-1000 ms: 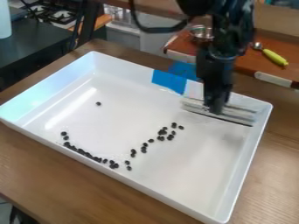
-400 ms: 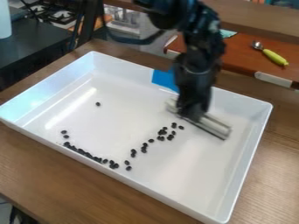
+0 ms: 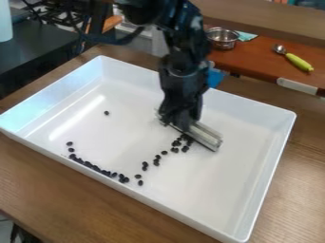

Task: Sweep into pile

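Sweeper (image 3: 205, 136) and pincer (image 3: 180, 121) moved closer | sweeper beside dark beans (image 3: 176, 143)

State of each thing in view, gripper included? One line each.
Gripper: low inside the tray, at the sweeping blade.
Sweeping blade: down in the tray, slanted, at the beans' upper right end.
Beans: not in one pile; dense line at the near wall, loose trail toward the blade, one alone farther back.
Tray: upright on the table.
Metal bowl: upright.
Green-handled spoon: lying flat.
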`<action>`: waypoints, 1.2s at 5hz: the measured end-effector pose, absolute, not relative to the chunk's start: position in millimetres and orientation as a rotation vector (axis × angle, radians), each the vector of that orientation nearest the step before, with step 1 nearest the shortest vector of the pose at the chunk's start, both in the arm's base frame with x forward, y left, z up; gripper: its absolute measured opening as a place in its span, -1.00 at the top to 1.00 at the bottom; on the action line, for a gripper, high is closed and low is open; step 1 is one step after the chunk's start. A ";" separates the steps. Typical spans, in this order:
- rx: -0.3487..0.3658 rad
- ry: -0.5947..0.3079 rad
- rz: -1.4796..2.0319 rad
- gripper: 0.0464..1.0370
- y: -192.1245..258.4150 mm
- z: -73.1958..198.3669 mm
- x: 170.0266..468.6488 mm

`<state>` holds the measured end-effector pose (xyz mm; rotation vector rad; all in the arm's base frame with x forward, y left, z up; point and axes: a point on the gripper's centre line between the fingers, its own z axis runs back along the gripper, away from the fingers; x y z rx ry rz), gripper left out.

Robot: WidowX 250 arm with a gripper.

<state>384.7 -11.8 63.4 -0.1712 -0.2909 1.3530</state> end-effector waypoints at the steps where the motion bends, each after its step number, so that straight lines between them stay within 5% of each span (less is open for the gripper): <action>1: -0.152 -0.302 1.328 0.41 -0.8 62.5 363.9; 3: -0.153 -0.349 1.258 0.41 6.2 56.9 334.9; 4: -0.173 -0.304 1.283 0.41 6.1 61.9 332.5; 6: -0.327 -0.265 1.413 0.41 -10.3 120.4 383.3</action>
